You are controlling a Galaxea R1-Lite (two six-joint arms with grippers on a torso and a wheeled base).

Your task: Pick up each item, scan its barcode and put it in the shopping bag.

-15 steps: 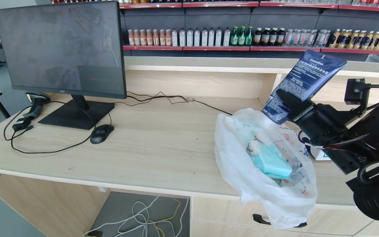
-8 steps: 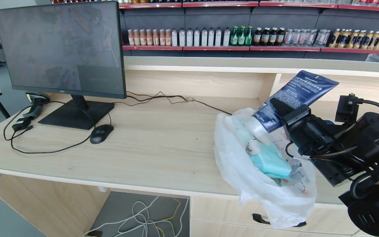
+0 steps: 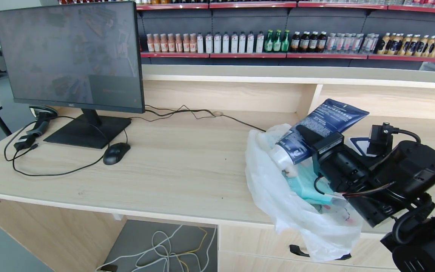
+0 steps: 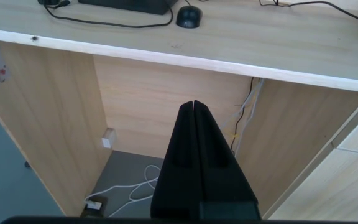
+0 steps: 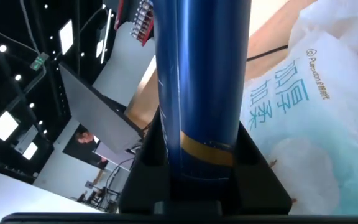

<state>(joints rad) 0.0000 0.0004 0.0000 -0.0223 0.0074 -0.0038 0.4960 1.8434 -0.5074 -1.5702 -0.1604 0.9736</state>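
As the blue tube (image 3: 330, 115) tilts cap-down over the mouth of the shopping bag (image 3: 266, 181), we see the right gripper (image 3: 310, 138) clamped around its lower half, jaws pressed to either side of it. In the right wrist view the tube (image 5: 197, 62) runs straight up out of that gripper (image 5: 197, 149). The tube's white cap end sits at the bag's opening, and we cannot tell whether it touches the teal pack of wipes (image 3: 304, 187) lying inside. The bag slumps on the right part of the counter (image 3: 187, 166), its lower end hanging over the front edge. We find the left gripper (image 4: 193, 109) low, in front of the counter and beneath its top, jaws closed flat against each other with nothing between them. Further left on the counter stand a dark monitor (image 3: 70, 56), a black mouse (image 3: 116, 153) and a handheld scanner (image 3: 42, 121) with its cable. Shelves of bottles (image 3: 278, 41) line the wall behind.
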